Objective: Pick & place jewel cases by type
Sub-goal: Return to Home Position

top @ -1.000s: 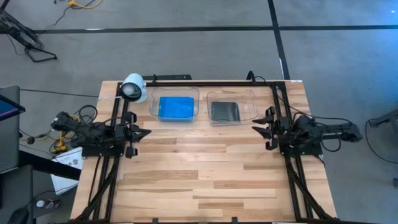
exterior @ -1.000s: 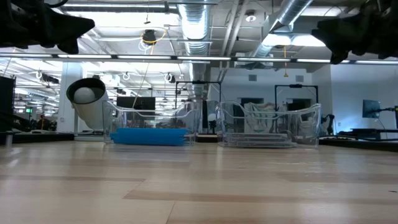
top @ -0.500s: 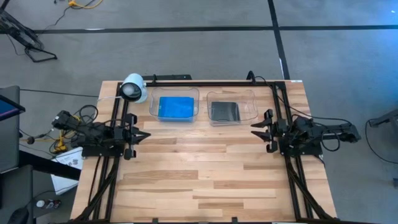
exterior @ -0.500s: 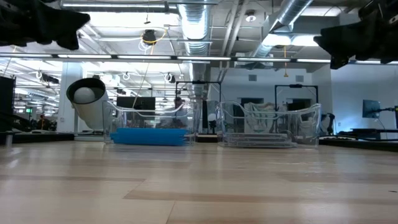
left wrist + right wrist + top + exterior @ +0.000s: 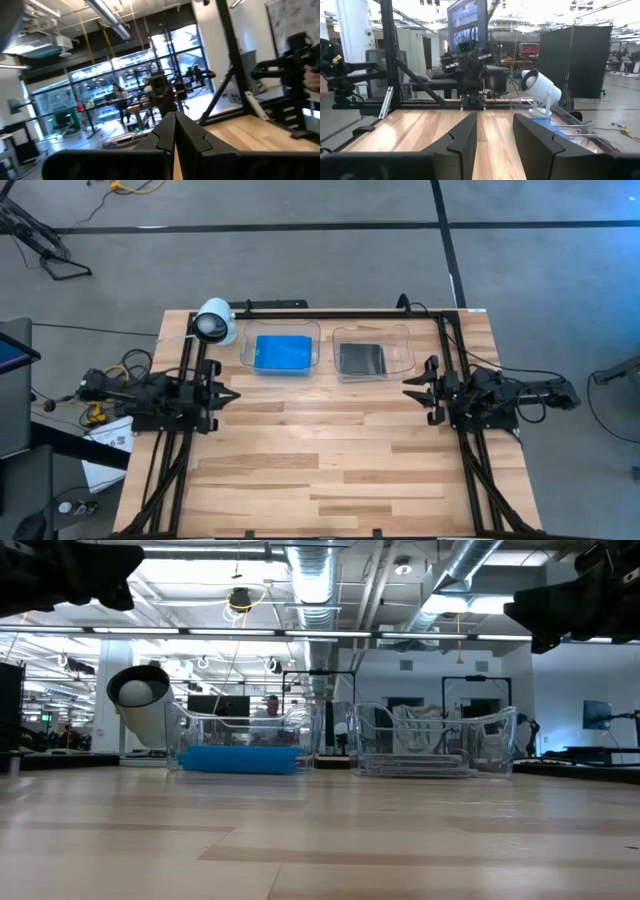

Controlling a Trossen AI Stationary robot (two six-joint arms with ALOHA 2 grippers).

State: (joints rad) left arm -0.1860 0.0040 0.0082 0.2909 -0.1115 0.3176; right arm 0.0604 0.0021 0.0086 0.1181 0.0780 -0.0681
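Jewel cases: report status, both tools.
Left tool shut, right tool open, both empty at table sides. Blue jewel cases in left tray, dark jewel cases in right tray. No obstruction seen.

Blue and dark grey on pale wood

Bright blue jewel cases (image 5: 283,352) in the left clear tray (image 5: 247,350), dark grey jewel case (image 5: 361,358) in the right clear tray (image 5: 400,355); plank-striped tan table (image 5: 330,470), white lamp (image 5: 214,321).

No legible text, brand or number anywhere; blue jewel cases (image 5: 283,352), dark jewel cases (image 5: 361,358), white lamp (image 5: 213,322) bear no readable marking; monitor (image 5: 466,20) content too small to read.
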